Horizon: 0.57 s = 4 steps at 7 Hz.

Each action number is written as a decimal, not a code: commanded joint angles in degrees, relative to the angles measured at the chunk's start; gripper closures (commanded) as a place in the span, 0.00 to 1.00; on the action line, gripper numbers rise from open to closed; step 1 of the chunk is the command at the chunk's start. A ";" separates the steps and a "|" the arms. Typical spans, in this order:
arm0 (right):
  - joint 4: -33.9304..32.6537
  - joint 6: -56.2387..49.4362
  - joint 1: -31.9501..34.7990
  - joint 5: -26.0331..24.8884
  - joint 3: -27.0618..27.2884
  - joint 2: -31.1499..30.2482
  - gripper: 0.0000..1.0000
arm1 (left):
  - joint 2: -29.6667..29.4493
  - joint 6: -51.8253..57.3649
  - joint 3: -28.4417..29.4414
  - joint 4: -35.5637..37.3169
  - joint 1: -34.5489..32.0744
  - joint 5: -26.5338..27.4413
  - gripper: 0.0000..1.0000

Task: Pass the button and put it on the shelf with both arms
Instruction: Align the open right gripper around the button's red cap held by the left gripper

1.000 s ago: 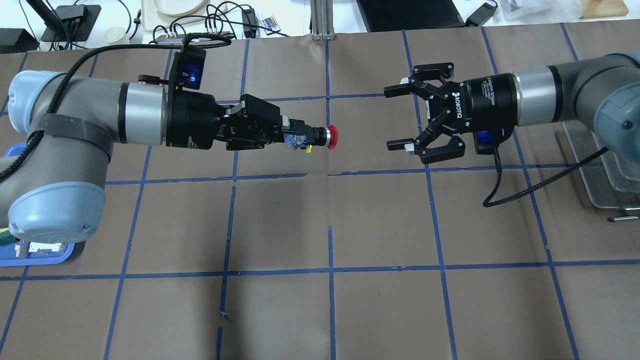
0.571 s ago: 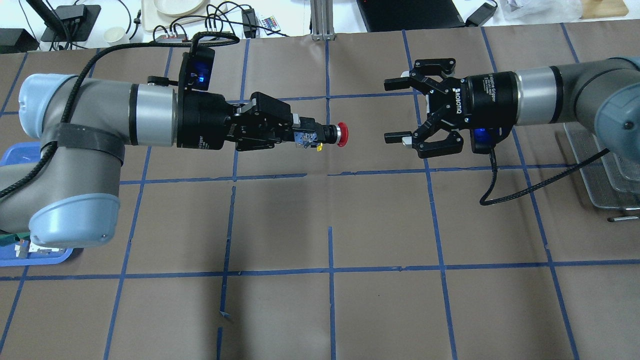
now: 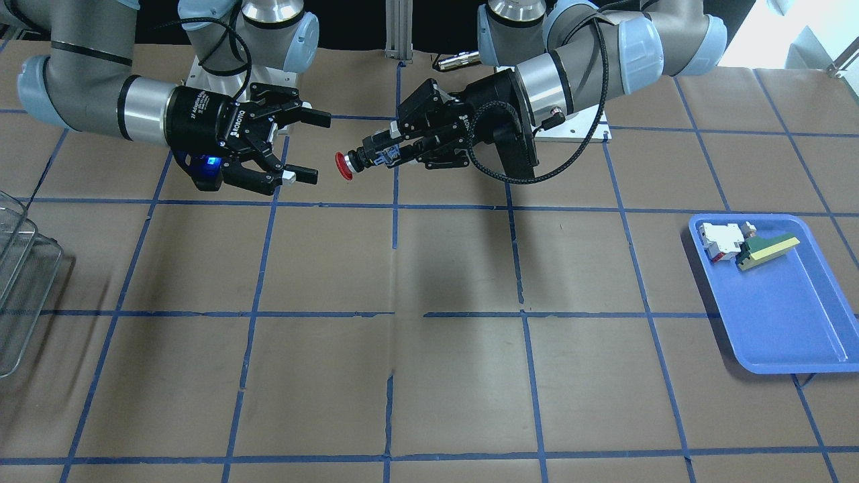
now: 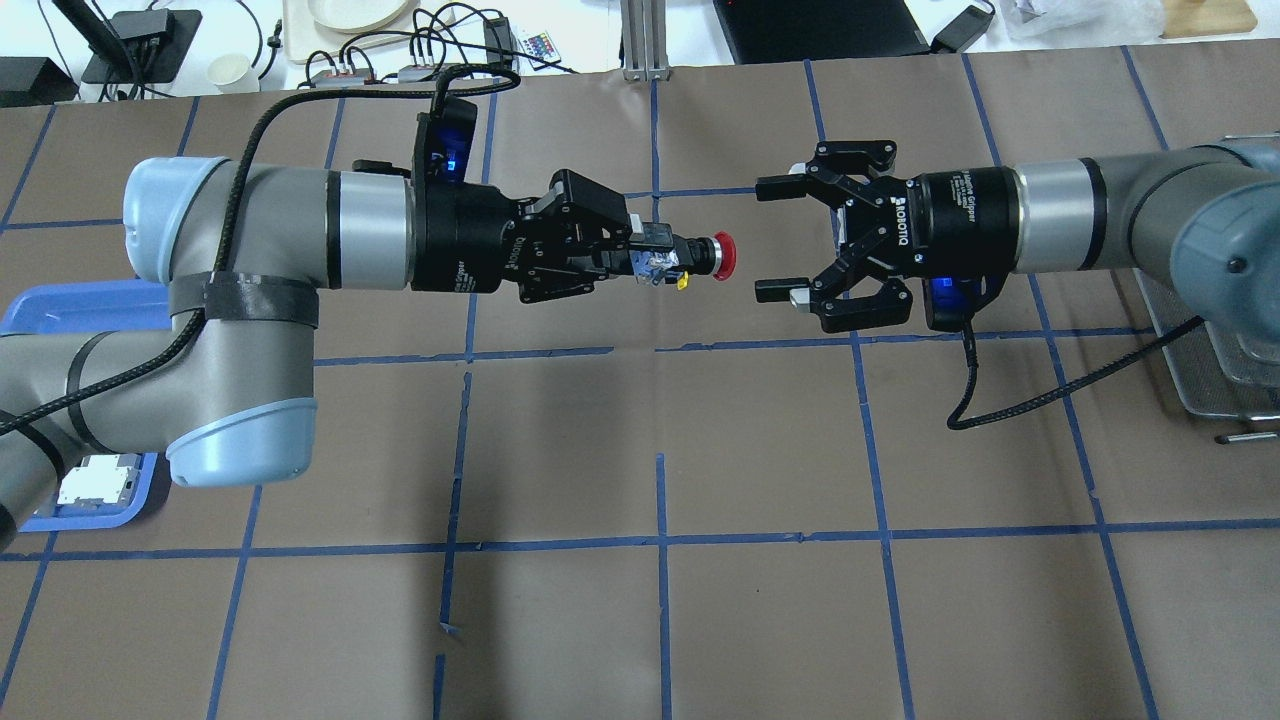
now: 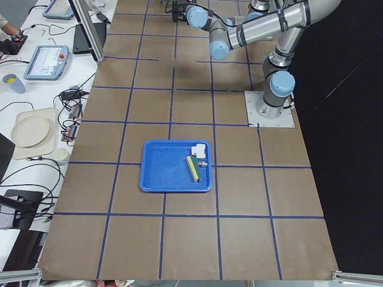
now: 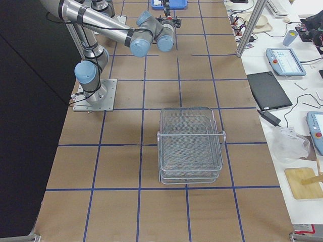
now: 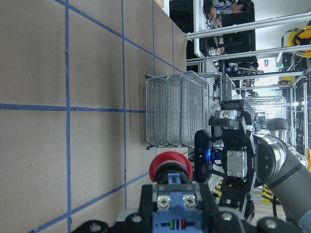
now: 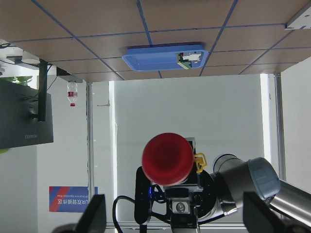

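Note:
The button (image 4: 712, 256), with its red cap, black barrel and silvery-blue rear block, is held level above the table. My left gripper (image 4: 650, 264) is shut on its rear block, with the red cap pointing at my right gripper (image 4: 762, 240). The right gripper is open and empty, a short gap from the cap. The front view shows the same: button (image 3: 347, 165), left gripper (image 3: 384, 151), right gripper (image 3: 318, 149). The right wrist view looks straight at the red cap (image 8: 167, 158). The wire-mesh shelf (image 6: 191, 146) stands at the table's right end (image 4: 1215, 350).
A blue tray (image 3: 785, 322) at the table's left end holds a white-and-red part (image 3: 719, 240) and a green-and-yellow block (image 3: 765, 251). The brown table has blue tape lines. A black cable (image 4: 1010, 400) hangs from the right wrist.
My left arm has moved right with the button, toward the right gripper. The right gripper has shifted slightly left and stays open. The gap between cap and fingers has narrowed.

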 commanded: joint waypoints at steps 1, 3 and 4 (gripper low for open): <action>0.01 1.77 0.55 -0.18 0.27 0.11 0.00 | 0.58 -0.26 -0.03 0.30 -0.34 -1.58 0.90; -0.08 1.69 2.14 -2.63 1.33 -0.24 0.00 | 0.59 -0.26 -0.12 1.18 -0.51 -2.13 0.90; -0.08 1.78 2.14 -3.95 1.33 -0.33 0.00 | 0.59 -0.26 -0.12 1.18 -0.51 -2.47 0.90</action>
